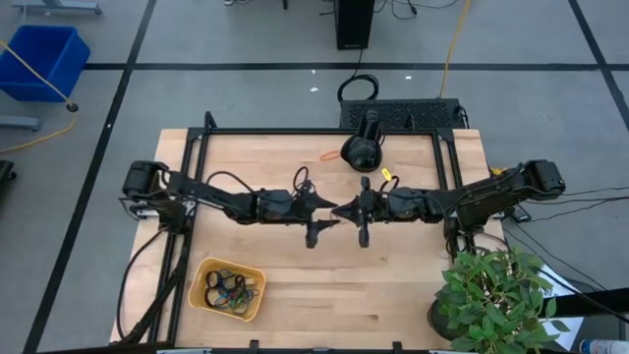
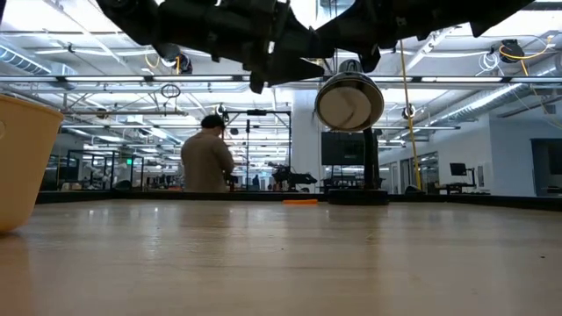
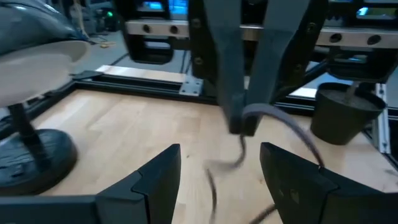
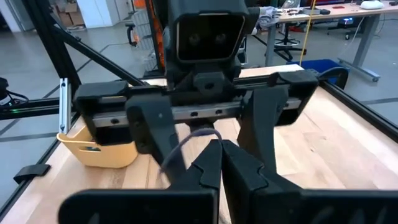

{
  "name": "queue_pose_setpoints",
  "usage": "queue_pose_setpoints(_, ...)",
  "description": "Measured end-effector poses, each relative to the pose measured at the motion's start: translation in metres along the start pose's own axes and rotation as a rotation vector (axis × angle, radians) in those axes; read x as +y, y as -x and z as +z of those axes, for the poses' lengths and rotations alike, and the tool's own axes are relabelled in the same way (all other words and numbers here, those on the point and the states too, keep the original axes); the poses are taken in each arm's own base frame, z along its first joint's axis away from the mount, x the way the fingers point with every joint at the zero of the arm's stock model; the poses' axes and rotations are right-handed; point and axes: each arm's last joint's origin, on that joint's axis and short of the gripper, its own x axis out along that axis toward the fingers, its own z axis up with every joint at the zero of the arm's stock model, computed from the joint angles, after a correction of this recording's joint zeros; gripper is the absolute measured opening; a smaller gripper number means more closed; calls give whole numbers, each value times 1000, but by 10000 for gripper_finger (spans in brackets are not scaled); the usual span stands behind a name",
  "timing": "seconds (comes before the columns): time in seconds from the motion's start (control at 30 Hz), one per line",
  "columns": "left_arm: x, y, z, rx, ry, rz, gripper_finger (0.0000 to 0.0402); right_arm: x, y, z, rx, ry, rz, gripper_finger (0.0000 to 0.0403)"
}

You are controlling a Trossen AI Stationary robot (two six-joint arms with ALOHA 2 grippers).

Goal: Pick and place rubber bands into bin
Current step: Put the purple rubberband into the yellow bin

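My two grippers meet nose to nose above the middle of the table. My right gripper (image 4: 219, 152) is shut on a thin greyish rubber band (image 3: 283, 124). My left gripper (image 3: 217, 180) faces it, open, with one finger (image 4: 155, 130) on each side of the right fingertips and the band; I cannot tell whether it touches the band. The orange-yellow bin (image 1: 211, 265) stands near the table's front left, with several coloured rubber bands (image 1: 232, 291) lying in it. The bin's wall also shows in the right wrist view (image 4: 99, 152). My right gripper pinches the rubber band at one point of its loop (image 3: 247, 115) between its two shut fingertips. The fingers lie about level and point toward the table's left. The band droops slack below the tips, one strand (image 3: 214, 174) dangling, lifted clear of the table.
A desk lamp with a round foot (image 1: 362, 147) stands at the table's far middle, with a small orange thing (image 1: 331, 154) beside it. A potted plant (image 1: 491, 295) fills the near right corner. A person (image 2: 208, 158) stands far off in the room.
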Motion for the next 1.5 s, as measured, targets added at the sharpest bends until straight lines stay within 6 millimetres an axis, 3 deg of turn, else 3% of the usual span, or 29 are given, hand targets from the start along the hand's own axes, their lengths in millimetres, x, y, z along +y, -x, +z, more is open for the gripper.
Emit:
queue_pose_setpoints(0.5,-2,-9,0,3,47,-22,218,0,0,-1,8,1,-1,0)
queue_pose_setpoints(0.6,-2,-9,0,3,47,-19,183,0,0,-1,8,1,-1,0)
queue_pose_setpoints(0.93,0,-9,1,-4,16,31,10,0,0,-1,8,1,-2,0)
queue_pose_setpoints(1.5,0,-9,1,-5,21,31,4,0,0,-1,7,-18,-1,33)
